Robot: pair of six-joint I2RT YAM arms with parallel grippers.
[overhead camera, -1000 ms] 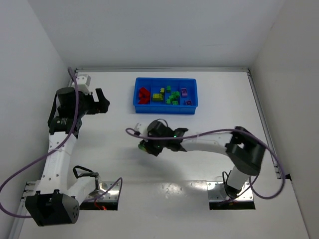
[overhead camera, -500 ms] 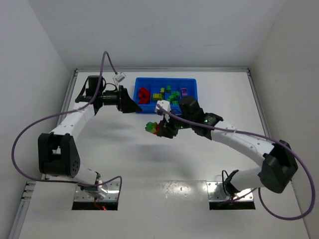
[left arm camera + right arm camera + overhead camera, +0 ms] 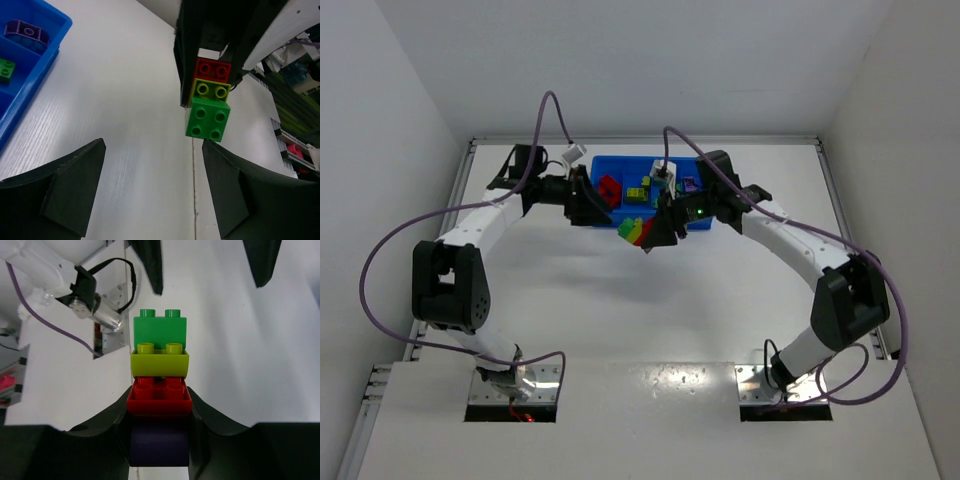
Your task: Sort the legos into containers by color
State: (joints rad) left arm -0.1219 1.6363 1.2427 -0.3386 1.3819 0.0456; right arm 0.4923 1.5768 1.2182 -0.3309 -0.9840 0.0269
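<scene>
Clamping a brick stack (image 3: 160, 365) (green, yellow, red, purple) by the near edge of the blue tray (image 3: 620, 160), the right gripper (image 3: 160, 410) faces the left gripper (image 3: 152, 150), jaws apart.

Tray (image 3: 625, 162): on the table (image 3: 620, 320), far side, centred between the two arms. Loose legos (image 3: 610, 188) lie inside its compartments.

Stack of legos (image 3: 636, 232): just in front of the tray's near wall, left of the tray's middle, held clear of the table. Its rear brick sits between the fingers of the right gripper (image 3: 652, 232); three more bricks project beyond them.

Left gripper (image 3: 600, 205): over the tray's left end, near the stack but apart from it.
</scene>
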